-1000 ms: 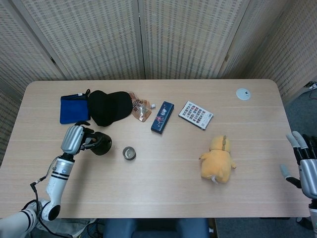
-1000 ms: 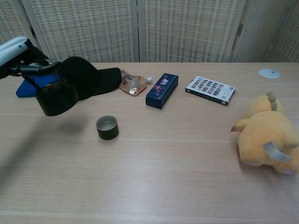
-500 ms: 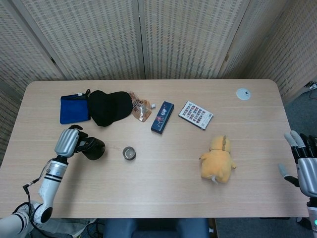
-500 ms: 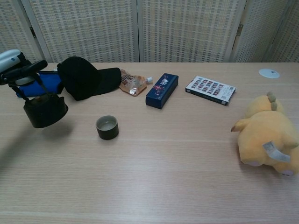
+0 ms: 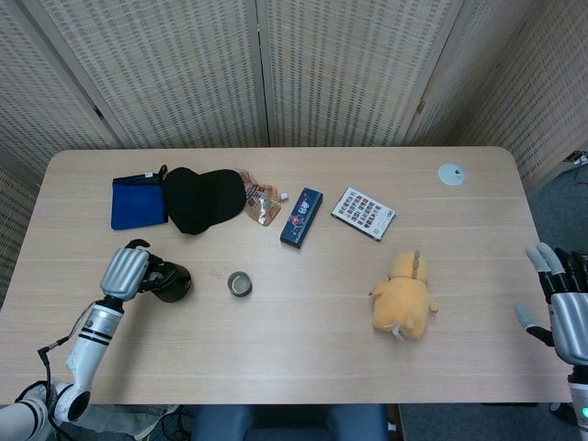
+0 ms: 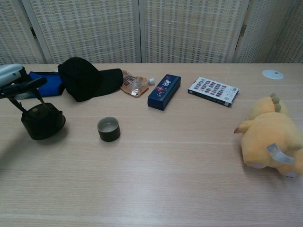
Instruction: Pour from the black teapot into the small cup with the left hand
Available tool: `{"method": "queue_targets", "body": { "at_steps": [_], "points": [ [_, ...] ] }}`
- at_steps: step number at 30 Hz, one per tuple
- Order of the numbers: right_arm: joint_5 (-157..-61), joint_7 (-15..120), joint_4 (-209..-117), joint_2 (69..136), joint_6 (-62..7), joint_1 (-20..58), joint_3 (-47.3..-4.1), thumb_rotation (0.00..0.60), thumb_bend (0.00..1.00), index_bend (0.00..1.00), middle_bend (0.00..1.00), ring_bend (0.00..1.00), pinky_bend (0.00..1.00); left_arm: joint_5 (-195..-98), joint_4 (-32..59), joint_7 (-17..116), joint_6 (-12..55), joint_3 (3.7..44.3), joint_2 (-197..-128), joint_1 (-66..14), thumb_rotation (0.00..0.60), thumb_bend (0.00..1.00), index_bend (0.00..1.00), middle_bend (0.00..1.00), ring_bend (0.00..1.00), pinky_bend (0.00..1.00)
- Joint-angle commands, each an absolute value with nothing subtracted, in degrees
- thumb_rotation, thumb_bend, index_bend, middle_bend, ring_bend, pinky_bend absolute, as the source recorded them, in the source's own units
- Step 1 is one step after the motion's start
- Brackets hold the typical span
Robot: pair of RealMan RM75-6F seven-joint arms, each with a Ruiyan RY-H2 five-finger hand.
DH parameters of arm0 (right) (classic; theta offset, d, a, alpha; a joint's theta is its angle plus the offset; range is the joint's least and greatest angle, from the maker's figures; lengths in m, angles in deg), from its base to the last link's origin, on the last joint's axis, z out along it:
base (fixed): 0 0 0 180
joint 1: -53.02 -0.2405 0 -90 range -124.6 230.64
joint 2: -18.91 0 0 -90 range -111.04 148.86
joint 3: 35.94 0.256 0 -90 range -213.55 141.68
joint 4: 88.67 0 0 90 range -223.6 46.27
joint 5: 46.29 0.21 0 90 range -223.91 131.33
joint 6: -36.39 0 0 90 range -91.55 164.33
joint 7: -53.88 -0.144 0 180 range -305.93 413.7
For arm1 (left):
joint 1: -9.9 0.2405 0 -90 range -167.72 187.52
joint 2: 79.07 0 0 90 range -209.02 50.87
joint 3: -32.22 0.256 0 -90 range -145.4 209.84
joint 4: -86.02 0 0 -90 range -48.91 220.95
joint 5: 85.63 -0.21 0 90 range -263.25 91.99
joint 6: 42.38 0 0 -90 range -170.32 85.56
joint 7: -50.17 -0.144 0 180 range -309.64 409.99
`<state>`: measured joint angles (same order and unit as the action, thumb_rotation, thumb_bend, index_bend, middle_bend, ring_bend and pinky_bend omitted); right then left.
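This looks like a robot test room or lab corner. A pale wood-grain table (image 5: 276,312) stands closed in by woven folding screens (image 5: 266,64) across the top of the frame, with grey carpet (image 5: 560,197) at the right edge.

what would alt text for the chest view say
The robot's left hand holds the black teapot by its handle at the table's left edge, the small cup beside it. Behind lie a black cap and a blue box, with a yellow plush toy off to the right.

Woven screens (image 5: 276,73) behind wood table (image 5: 303,331)
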<state>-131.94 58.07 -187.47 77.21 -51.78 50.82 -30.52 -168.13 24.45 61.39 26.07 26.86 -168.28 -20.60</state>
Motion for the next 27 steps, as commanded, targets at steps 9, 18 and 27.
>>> {"method": "queue_targets", "body": {
  "at_steps": [9,18,27],
  "points": [
    [-131.8,58.1,-187.4,77.3,-51.7,50.8,-30.6,0.6,0.29,0.0,0.04,0.0,0.01,-170.4,25.9,57.6,26.7,28.9,-169.0,-19.8,0.016,0.18,0.93,0.93,0.78,0.23],
    [-131.8,58.1,-187.5,77.2,-52.0,51.0,-30.7,0.6,0.29,0.0,0.04,0.0,0.01,-170.2,25.5,55.6,25.5,29.4,-169.3,-19.6,0.012,0.18,0.86,0.87,0.72,0.21],
    [-131.9,58.1,-187.6,77.2,-52.1,51.1,-30.8,0.6,0.29,0.0,0.04,0.0,0.01,-168.8,22.8,55.8,24.8,28.6,-168.2,-19.1,0.012,0.18,0.68,0.66,0.57,0.21]
  ]
}}
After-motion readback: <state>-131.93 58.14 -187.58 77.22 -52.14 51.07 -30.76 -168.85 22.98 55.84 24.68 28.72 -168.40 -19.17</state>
